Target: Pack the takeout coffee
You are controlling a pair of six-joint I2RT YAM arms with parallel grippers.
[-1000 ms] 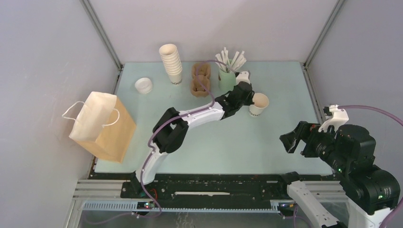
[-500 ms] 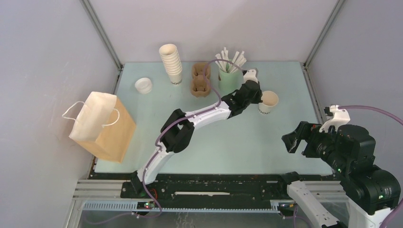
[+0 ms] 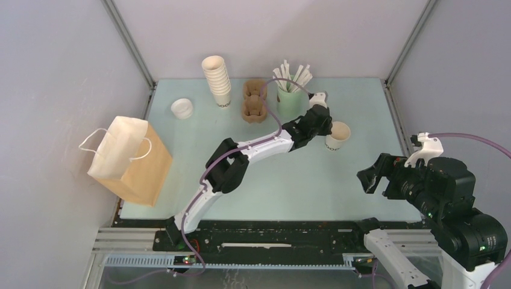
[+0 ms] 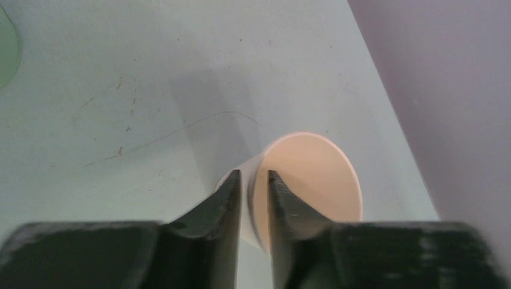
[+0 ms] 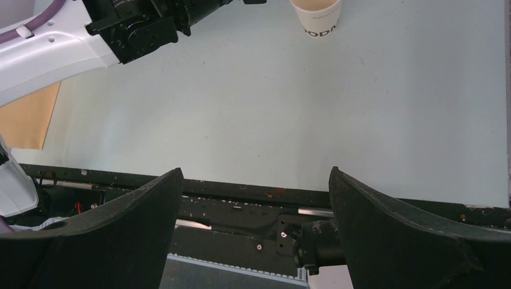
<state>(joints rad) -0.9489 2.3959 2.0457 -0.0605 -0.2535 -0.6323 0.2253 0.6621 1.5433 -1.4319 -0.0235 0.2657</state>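
The takeout coffee cup, small and cream-white with dark lettering near its base, stands right of the table's middle. My left gripper is opening around its rim wall, one finger inside and one outside. The left wrist view shows the cup's rim wall between the parting fingers of the left gripper. The cup's base also shows in the right wrist view. Its white round lid lies far left at the back. My right gripper is open and empty over the near right edge, and also shows in the right wrist view.
A brown paper bag with handles stands at the left edge. At the back are a stack of nested cups, brown cup carriers and a pale green cup of white sticks. The table's black front rail lies under the right gripper.
My left gripper has carried the cup to the right, away from the green cup, then a little toward the near side. The right arm has barely moved.
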